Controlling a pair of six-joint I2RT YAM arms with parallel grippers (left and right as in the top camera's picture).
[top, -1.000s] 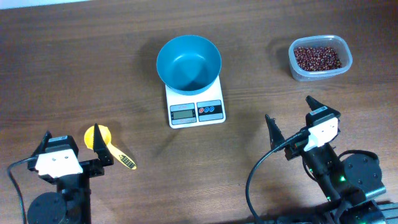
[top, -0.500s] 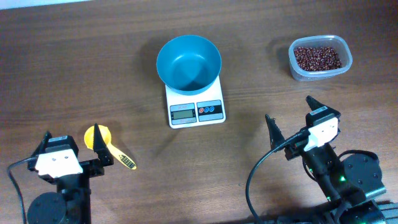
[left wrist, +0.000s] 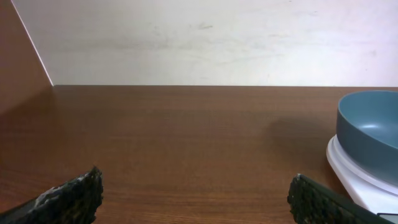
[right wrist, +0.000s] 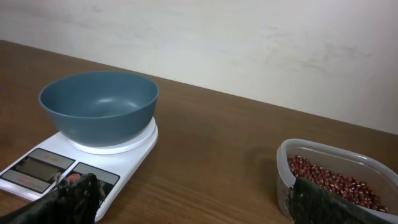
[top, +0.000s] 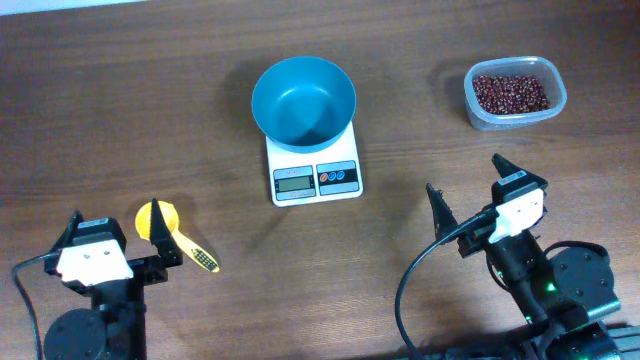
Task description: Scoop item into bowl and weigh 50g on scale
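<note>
An empty teal-blue bowl (top: 303, 101) (right wrist: 98, 106) (left wrist: 370, 130) stands on the white scale (top: 314, 172) (right wrist: 68, 163) at the middle of the table. The item, dark red-brown beans (top: 510, 93) (right wrist: 333, 180), fills a clear tub (top: 514, 92) at the back right. A yellow scoop (top: 175, 232) lies at the front left, just right of my left gripper (top: 116, 225) (left wrist: 196, 196), which is open and holds nothing. My right gripper (top: 467, 185) (right wrist: 193, 196) is open near the front right, apart from tub and scale.
The clear tub's wall (right wrist: 283, 177) stands close by the right gripper's right finger in the right wrist view. A pale wall bounds the far edge of the wooden table (left wrist: 186, 137). Black cables trail from the arm bases at the front.
</note>
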